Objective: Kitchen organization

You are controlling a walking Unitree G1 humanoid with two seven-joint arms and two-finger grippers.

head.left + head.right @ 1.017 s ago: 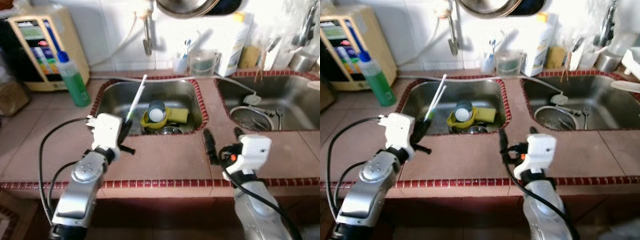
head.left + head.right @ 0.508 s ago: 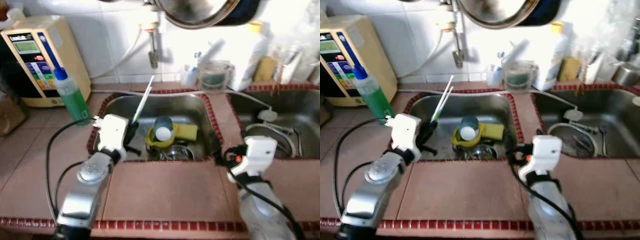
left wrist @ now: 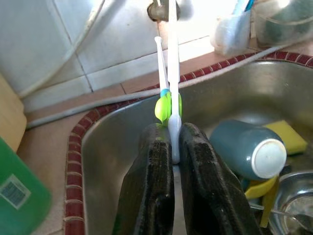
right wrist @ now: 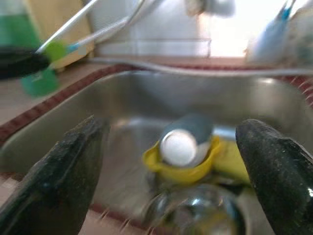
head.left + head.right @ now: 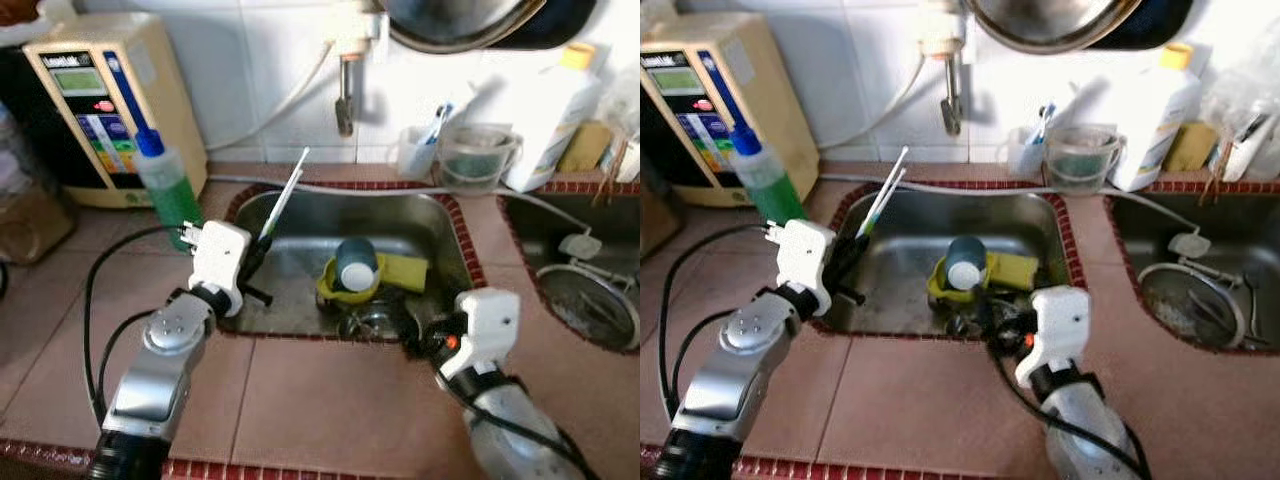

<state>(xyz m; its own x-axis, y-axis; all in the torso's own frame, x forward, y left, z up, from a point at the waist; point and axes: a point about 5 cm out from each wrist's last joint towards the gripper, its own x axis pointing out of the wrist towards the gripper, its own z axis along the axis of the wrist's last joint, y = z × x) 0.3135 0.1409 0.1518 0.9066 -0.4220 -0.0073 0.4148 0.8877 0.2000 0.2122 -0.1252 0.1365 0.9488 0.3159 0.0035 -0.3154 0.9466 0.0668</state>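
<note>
Left gripper: fingers pressed together on the handles of two toothbrushes, white with a green and blue band, held tilted up over the near-left corner of the left sink.

Right gripper: fingers spread wide with nothing between them, poised at the sink's front edge and aimed into the basin.

In the basin: a blue-grey cup with a white base lies in a yellow dish, a yellow sponge just beside it, a small metal bowl nearer the front rim.

On the tabletop behind the sink: a cup already holding a toothbrush, a clear measuring jug, a white detergent bottle. At left, a green soap bottle and a beige water appliance.

Progress, as judged: early. The toothbrushes are lifted but not yet put away; the cup at the back looks the likely home. The blue-grey cup, dish, sponge and bowl sit in the sink unsorted.
</note>
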